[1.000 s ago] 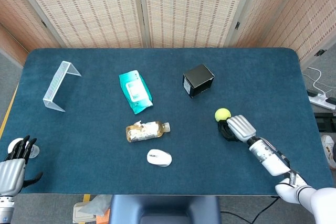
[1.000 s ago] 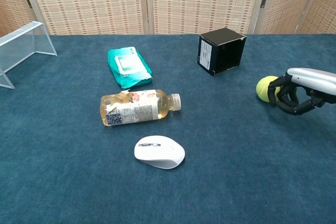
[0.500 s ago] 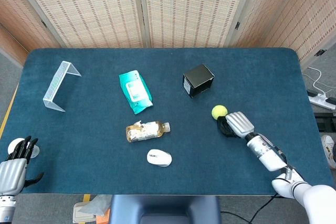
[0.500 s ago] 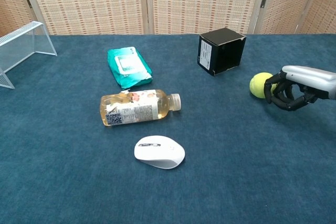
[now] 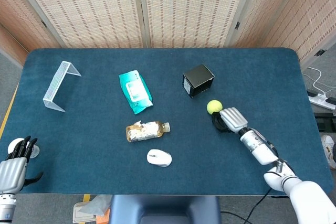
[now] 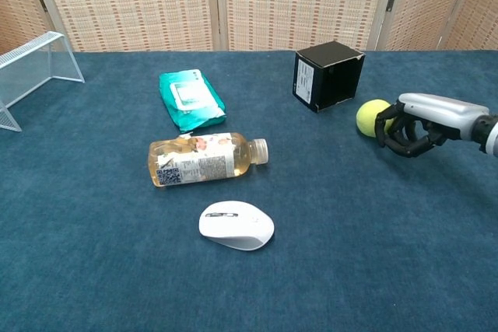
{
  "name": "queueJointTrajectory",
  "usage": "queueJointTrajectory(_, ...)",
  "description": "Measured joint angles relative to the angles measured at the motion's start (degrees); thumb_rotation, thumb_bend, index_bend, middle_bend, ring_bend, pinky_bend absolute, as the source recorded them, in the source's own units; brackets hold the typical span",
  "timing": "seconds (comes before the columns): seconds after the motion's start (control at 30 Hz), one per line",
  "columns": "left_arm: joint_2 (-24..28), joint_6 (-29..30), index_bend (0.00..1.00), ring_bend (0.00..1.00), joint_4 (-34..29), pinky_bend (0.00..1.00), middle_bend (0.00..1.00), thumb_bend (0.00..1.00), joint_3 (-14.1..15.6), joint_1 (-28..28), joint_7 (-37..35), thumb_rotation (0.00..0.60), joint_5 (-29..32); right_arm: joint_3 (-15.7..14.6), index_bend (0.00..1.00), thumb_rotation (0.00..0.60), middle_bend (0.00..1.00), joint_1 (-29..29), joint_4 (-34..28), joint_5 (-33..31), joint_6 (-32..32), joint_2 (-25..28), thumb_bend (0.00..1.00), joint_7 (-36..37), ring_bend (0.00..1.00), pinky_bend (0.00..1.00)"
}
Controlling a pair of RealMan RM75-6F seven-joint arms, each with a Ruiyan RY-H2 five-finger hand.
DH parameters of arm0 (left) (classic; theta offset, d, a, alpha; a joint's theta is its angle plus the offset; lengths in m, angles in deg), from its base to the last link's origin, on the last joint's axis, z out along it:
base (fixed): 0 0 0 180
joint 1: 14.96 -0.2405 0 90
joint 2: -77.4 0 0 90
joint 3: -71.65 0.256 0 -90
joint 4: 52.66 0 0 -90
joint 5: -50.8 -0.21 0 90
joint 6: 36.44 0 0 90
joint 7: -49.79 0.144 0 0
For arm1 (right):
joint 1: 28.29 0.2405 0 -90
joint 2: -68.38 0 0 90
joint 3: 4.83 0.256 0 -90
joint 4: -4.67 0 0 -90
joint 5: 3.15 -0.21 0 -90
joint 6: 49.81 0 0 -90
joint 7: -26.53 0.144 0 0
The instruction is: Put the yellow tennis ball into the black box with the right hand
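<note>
The yellow tennis ball [image 5: 213, 107] [image 6: 372, 117] lies on the blue table just in front and to the right of the black box [image 5: 198, 80] [image 6: 328, 75]. The box lies on its side, its open face turned toward the ball. My right hand [image 5: 228, 119] [image 6: 412, 124] is in front and to the right of the ball, its dark fingers curled in under the palm. Those fingertips touch the ball's near side without wrapping around it. My left hand [image 5: 13, 163] hangs off the table's front left corner with its fingers spread and nothing in it.
A tea bottle [image 5: 146, 130] lies on its side mid-table, with a white mouse [image 5: 159, 157] in front of it. A teal wipes pack [image 5: 135, 91] lies behind the bottle. A small white toy goal sits far left.
My right hand has moved forward and left toward the black box, and the ball has travelled ahead of its fingertips, ending close to the box's open side. The left hand has not moved.
</note>
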Motion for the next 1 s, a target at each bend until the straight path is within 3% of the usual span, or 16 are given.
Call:
queueJointTrajectory(0.83, -0.26, -2.09, 0.00, 0.00, 0.67, 0.27, 0.00, 0.24, -0.87, 0.87, 0.87, 0.600, 4.13, 0.96, 0.82, 0.600, 0.72, 6.60, 10.67, -1.20, 5.80, -6.26, 0.61, 5.07, 0.45, 0.50)
queueJointTrajectory(1.0, -0.27, -2.13, 0.00, 0.00, 0.78, 0.27, 0.00, 0.25, -0.87, 0.90, 0.83, 0.600, 4.34, 0.92, 0.68, 0.600, 0.60, 6.88, 12.21, -1.32, 5.51, -7.13, 0.54, 5.34, 0.39, 0.45)
